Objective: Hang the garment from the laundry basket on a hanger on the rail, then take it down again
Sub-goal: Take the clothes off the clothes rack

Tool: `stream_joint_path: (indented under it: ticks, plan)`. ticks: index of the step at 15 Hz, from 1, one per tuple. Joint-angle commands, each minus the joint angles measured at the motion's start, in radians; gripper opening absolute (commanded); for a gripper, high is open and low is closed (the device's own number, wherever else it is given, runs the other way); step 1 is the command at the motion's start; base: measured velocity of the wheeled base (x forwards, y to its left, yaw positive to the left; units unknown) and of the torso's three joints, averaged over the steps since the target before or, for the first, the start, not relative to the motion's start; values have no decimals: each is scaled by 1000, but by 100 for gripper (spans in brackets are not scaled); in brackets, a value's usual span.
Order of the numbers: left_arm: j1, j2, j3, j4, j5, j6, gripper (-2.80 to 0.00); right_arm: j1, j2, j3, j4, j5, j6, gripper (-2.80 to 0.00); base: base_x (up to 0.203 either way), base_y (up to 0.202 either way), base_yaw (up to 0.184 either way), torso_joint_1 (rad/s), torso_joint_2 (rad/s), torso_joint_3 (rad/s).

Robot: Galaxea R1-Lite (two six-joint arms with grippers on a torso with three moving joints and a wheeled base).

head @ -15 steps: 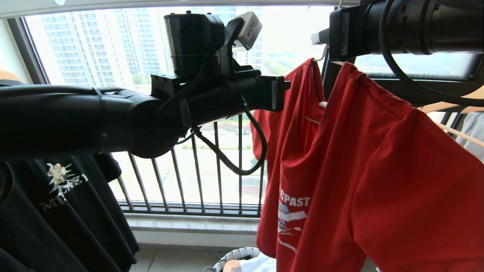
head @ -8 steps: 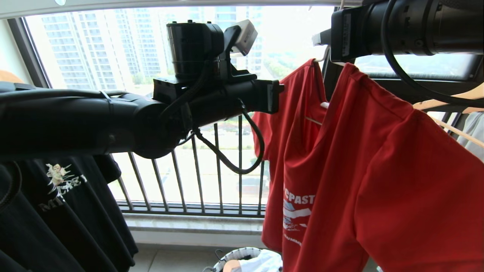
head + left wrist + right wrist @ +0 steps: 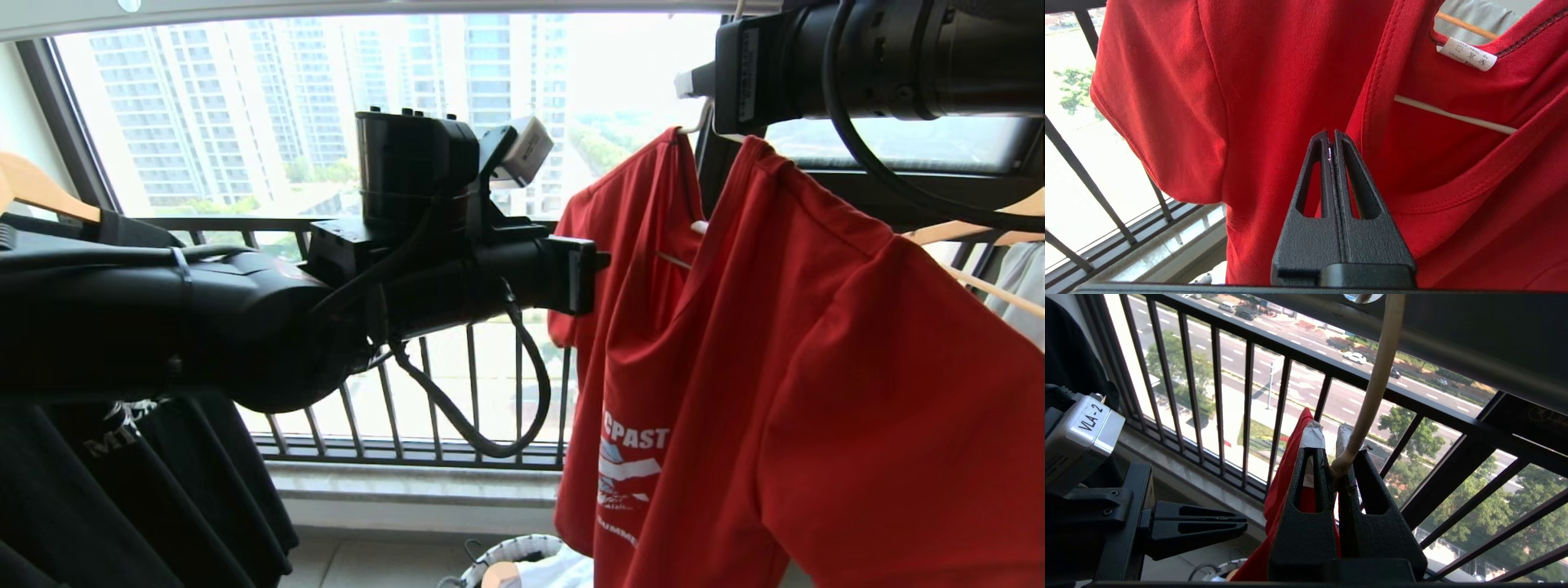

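the red west coast t-shirt hangs on the wire hanger, whose neck the right gripper fingers clasp; left gripper fingers clenched empty; taking down remains.

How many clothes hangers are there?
3 visible: a wooden hanger far left under the black T-shirt, a cream wire hanger inside the red T-shirt, another wooden one far right. Others may be hidden.

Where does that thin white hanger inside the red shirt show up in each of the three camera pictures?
Head view: the hanger peeks out in the neck opening of the red T-shirt.
Left wrist view: its white bar crosses inside the collar.
Right wrist view: its neck rises from the right gripper.
Shared landmark: the red T-shirt.
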Motion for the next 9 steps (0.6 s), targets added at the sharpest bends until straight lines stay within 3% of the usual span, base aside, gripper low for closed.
stream_joint_path:
  ticks: [1, 3, 4, 9]
  plan:
    - [-1, -38, 72, -22, 0, -2, -280, 1, 6, 6, 1, -1, 9, -280, 0, 0, 0, 0, 0, 0]
    - [-1, -122, 159, -88, -5, -4, -280, 1, 6, 11, 0, -1, 20, -280, 0, 0, 0, 0, 0, 0]
    - [-1, -171, 196, -109, -7, -4, -280, 1, 5, 11, -1, -1, 20, 0, 0, 0, 0, 0, 0, 0]
    - [-1, -340, 343, -118, -1, -3, -280, 1, -53, 70, 0, -1, 21, 0, 0, 0, 0, 0, 0, 0]
